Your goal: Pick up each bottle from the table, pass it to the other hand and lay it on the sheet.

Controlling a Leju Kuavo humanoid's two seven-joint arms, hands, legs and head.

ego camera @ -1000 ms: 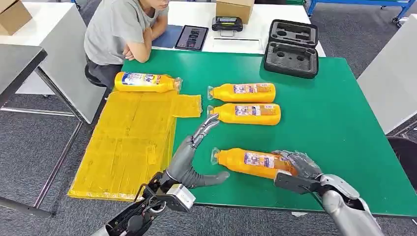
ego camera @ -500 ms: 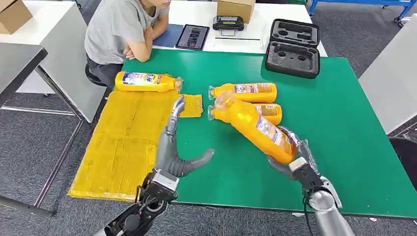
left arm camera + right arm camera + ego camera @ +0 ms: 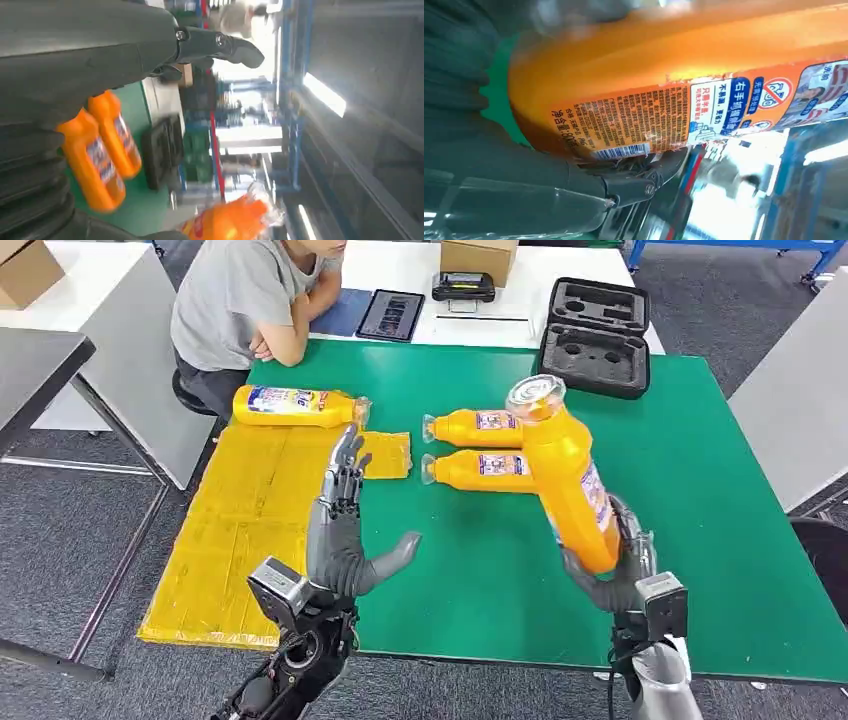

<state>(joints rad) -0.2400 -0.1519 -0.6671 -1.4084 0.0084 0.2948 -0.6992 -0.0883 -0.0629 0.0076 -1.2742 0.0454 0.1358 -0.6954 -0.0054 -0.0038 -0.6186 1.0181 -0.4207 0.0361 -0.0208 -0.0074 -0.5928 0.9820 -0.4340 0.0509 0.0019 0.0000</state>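
Right hand (image 3: 622, 570) is clamping the base of an orange bottle (image 3: 568, 472), which we are holding raised and near upright above the green worktop (image 3: 690, 490), cap uppermost. Left hand (image 3: 340, 530) is waiting with fingers apart beside the yellow sheet (image 3: 260, 520), holding nothing. We are judging the handover best done by bringing the bottle's middle into that palm before letting go.
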